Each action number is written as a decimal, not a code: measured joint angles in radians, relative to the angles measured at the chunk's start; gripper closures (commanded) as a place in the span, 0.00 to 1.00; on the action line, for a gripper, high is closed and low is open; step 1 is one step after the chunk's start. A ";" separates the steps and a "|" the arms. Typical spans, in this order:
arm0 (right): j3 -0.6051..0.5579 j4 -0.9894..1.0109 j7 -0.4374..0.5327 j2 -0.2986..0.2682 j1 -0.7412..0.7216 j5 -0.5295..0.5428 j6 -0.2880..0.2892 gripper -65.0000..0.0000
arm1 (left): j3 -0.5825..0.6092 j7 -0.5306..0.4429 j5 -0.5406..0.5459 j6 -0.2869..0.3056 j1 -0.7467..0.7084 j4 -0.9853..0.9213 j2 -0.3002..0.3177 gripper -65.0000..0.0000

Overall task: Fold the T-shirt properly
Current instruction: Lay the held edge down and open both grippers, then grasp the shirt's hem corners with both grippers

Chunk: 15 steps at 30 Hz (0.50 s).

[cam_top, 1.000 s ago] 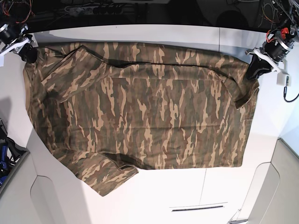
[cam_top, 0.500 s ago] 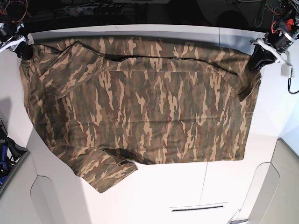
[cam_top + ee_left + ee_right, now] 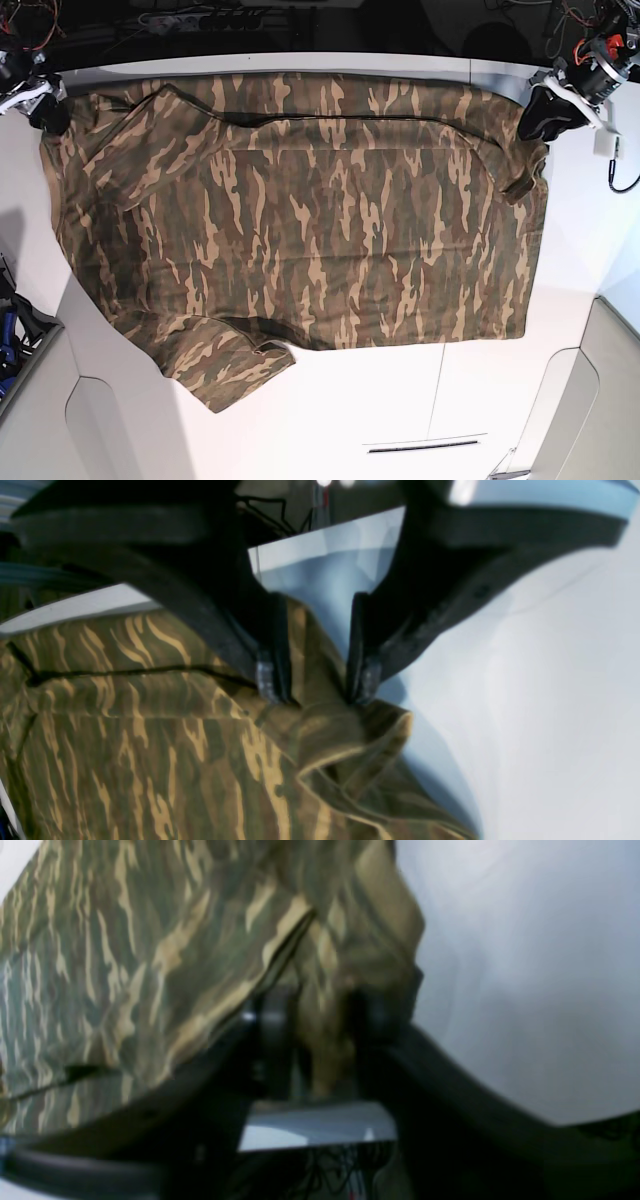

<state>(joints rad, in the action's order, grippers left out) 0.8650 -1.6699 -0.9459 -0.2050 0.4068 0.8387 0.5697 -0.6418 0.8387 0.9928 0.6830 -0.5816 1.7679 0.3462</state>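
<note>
The T-shirt point(image 3: 300, 220) lies spread flat across the white surface point(image 3: 400, 410), its long axis running from nine to three o'clock in the base view, with one sleeve poking out toward seven o'clock. Both far corners sit right at the fingers. The left gripper point(image 3: 312, 695) stands at about two o'clock of the cloth, and in the left wrist view its fingers point(image 3: 267, 675) are parted, a ridge of bunched fabric standing up between them without being squeezed. The right gripper point(image 3: 320, 1040) is at the ten o'clock corner; that view is blurred, but its fingers point(image 3: 272, 1020) also look apart, with a fold of cloth lying loose in the gap.

The cloth therefore lies toward six o'clock from both grippers, each equally close to its own corner. Any coming fold likely turns on the far edge, which runs straight between the two arms.
</note>
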 measured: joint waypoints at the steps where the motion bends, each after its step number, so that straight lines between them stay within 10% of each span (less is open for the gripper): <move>1: 0.007 0.000 0.006 -0.006 0.000 0.000 0.000 0.66 | -0.014 0.000 0.000 0.000 0.000 0.000 0.000 0.66; 15: 0.125 0.000 0.101 -0.098 -0.229 -0.055 0.003 0.66 | -0.203 0.000 0.044 0.001 0.133 0.000 0.003 0.66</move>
<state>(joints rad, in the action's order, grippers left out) 0.9901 -1.6699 -0.8444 -0.3027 0.1783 0.7841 0.5732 -0.8444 0.8391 1.0370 0.6838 -0.4484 1.7676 0.3489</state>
